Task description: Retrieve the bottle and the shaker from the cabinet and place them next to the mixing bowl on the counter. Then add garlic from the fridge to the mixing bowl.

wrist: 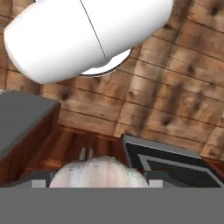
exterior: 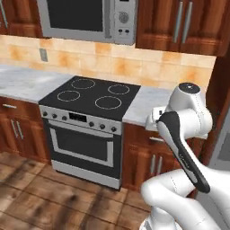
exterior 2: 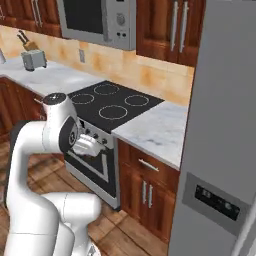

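The fridge (exterior 2: 220, 130) stood tall and grey at the right of the right base view, door closed, its small dark display panel low on the front, just beside the end of the worktop (exterior 2: 160, 131). That marble worktop ran along the tiled wall on both sides of a black stove (exterior: 92, 117) with four rings on top and an oven door below. Dark red-brown cabinets (exterior: 179, 22) hung above, with slim silver handles, and a steel microwave (exterior: 87, 18) sat between them directly over the stove. Lower cabinet doors under the worktop showed the same bar handles. The white arm (exterior: 184, 130) was folded in front of the lower doors, right of the stove, its elbow raised level with the worktop. A toaster (exterior 2: 34, 60) and a knife block (exterior 2: 25, 41) stood far left on the worktop against the wall. The hand view looked down at the wooden plank floor (wrist: 175, 92). The jaws themselves could not be made out, so I could not tell whether they were released or clenched.
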Controlling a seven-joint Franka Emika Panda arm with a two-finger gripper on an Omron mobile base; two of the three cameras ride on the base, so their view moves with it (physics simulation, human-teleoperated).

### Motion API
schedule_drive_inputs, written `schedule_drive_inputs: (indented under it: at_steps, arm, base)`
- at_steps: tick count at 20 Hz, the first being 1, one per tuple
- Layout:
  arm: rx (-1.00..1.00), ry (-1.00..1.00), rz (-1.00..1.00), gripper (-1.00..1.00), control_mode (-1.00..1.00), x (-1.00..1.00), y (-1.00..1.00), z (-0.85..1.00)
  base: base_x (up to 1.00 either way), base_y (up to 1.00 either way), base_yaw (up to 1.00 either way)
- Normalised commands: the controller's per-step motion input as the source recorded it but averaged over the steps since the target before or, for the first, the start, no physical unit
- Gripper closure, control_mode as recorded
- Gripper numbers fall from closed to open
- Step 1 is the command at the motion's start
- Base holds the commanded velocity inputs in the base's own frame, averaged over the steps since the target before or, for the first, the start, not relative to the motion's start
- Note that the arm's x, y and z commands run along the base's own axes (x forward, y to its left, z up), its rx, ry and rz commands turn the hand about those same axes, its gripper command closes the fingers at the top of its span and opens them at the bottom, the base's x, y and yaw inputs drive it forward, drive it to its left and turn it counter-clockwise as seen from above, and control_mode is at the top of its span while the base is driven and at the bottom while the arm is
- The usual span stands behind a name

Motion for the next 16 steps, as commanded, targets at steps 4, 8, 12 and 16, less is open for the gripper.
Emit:
schedule_drive_inputs:
  at_steps: [4, 8, 12, 16]
  arm:
    - [0.0, 0.0, 0.0, 1.0, 1.0, 0.0, 0.0, 0.0]
    - [0.0, 0.0, 0.0, 1.0, 1.0, 0.0, 0.0, 0.0]
    - [0.0, 0.0, 0.0, 1.0, 1.0, 0.0, 0.0, 0.0]
    - [0.0, 0.0, 0.0, 1.0, 1.0, 0.0, 0.0, 0.0]
  base:
    - [0.0, 0.95, 0.83]
    - [0.07, 0.88, 0.71]
    - [0.25, 0.76, 0.7]
    - [0.35, 0.66, 0.71]
